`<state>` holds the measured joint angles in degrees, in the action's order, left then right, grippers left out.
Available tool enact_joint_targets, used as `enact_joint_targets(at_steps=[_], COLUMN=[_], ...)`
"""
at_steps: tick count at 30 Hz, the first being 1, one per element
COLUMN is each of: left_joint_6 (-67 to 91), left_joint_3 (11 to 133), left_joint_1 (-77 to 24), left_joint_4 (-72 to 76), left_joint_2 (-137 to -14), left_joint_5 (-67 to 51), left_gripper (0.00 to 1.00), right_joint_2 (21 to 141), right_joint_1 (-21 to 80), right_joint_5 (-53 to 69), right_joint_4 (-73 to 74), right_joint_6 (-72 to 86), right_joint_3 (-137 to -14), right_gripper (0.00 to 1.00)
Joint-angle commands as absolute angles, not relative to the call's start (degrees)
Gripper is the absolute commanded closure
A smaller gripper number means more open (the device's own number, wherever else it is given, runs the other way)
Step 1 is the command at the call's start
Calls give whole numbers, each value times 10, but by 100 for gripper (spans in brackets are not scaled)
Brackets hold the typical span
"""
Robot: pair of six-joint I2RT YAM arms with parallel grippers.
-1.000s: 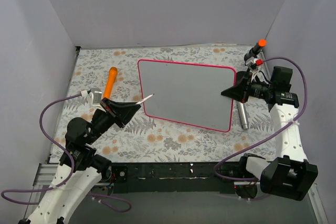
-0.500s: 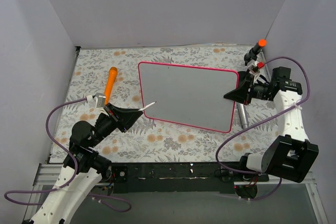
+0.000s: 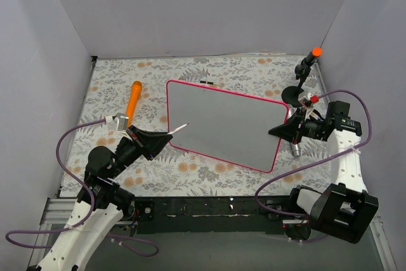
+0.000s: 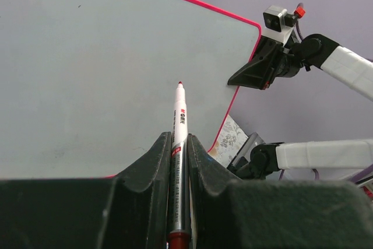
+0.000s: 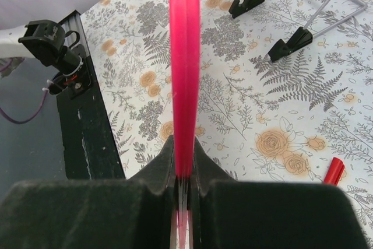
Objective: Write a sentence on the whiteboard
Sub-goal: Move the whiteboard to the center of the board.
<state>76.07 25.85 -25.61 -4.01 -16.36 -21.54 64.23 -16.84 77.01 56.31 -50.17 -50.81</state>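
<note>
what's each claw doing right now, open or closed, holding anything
left claw: closed, holding the marker
right claw: closed on the edge of the whiteboard

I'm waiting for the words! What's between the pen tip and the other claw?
Only bare whiteboard: the left wrist view shows no writing between the marker and the right claw.

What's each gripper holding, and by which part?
Left gripper: marker, by mid-barrel, tip forward. Right gripper: whiteboard, clamped on its right frame edge.
</note>
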Motion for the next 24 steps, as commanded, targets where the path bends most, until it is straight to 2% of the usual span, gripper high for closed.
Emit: enact_joint_targets(at_steps=[1, 24], left_joint_6=[758, 752], left_joint_3=[256, 243], left_joint_1=[-252, -252], left_joint_4=[-27, -40], left_joint_2=[-172, -167], left_joint_5=[-210, -199], left_gripper=[100, 100], right_joint_2=[606, 601], right_joint_1=[-167, -180], right_joint_5=[710, 715], right_joint_4=[458, 448], right_joint_6=[-459, -494], right_joint_3=[-485, -432], right_gripper=[99, 99])
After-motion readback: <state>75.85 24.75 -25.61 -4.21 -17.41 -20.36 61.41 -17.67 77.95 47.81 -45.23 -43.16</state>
